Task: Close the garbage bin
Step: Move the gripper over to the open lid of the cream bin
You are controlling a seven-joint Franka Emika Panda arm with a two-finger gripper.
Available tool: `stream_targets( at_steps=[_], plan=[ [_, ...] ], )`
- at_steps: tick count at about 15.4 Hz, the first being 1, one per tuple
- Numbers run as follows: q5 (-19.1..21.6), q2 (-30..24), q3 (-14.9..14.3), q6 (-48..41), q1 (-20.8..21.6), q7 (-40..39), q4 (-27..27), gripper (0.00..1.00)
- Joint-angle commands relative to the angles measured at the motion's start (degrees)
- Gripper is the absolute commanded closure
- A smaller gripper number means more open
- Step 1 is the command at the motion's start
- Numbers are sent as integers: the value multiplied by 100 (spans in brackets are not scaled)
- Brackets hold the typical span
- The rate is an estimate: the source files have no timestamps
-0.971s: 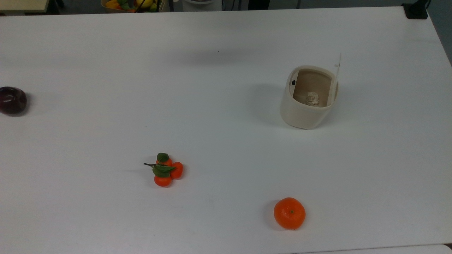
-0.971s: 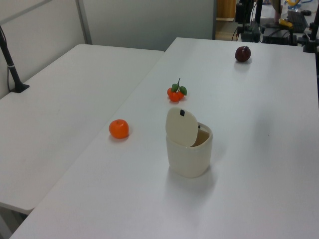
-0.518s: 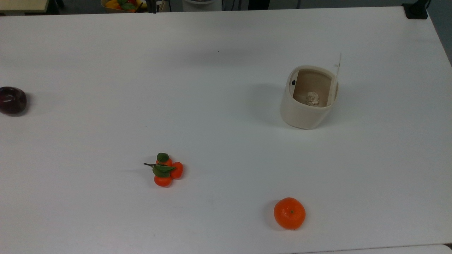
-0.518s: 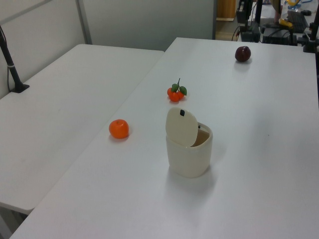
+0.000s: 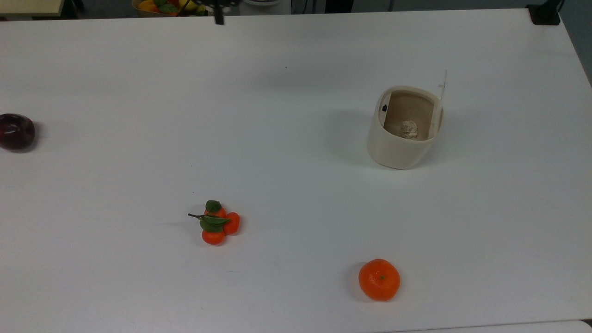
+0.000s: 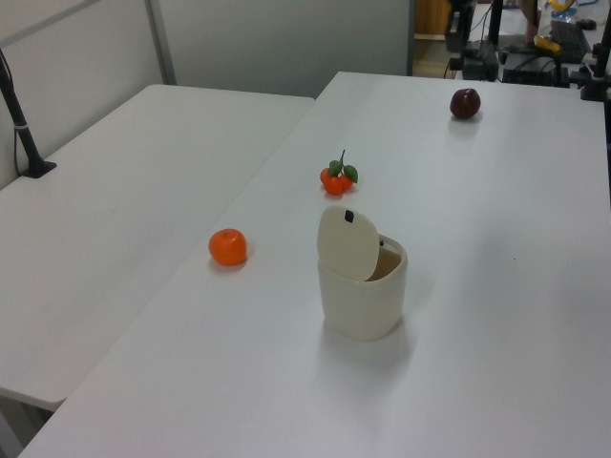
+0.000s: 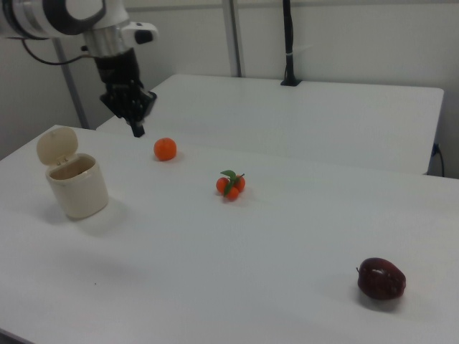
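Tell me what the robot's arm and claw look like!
In the right view, the arm is fat, round and white with a dark grey ring at the joint. A thin black cable hangs by it. A black wrist carries the black claw, which narrows to a slim tip.

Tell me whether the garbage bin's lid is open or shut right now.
Open. The garbage bin has its lid standing upright at the rim, and the top view looks straight in at a crumpled wad on the bottom.
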Motion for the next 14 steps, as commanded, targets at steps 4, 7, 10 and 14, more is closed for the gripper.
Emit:
stream_targets(
  at_steps=[4, 7, 10, 14],
  plan=[
    [437, 210, -26, 983, 1094, 14, -99, 100],
    [535, 394, -26, 1739, 1524, 14, -108, 100],
    [526, 728, -26, 2670, 2052, 5, -108, 100],
    [526, 983, -17, 3313, 2447, 5, -117, 100]
  ],
)
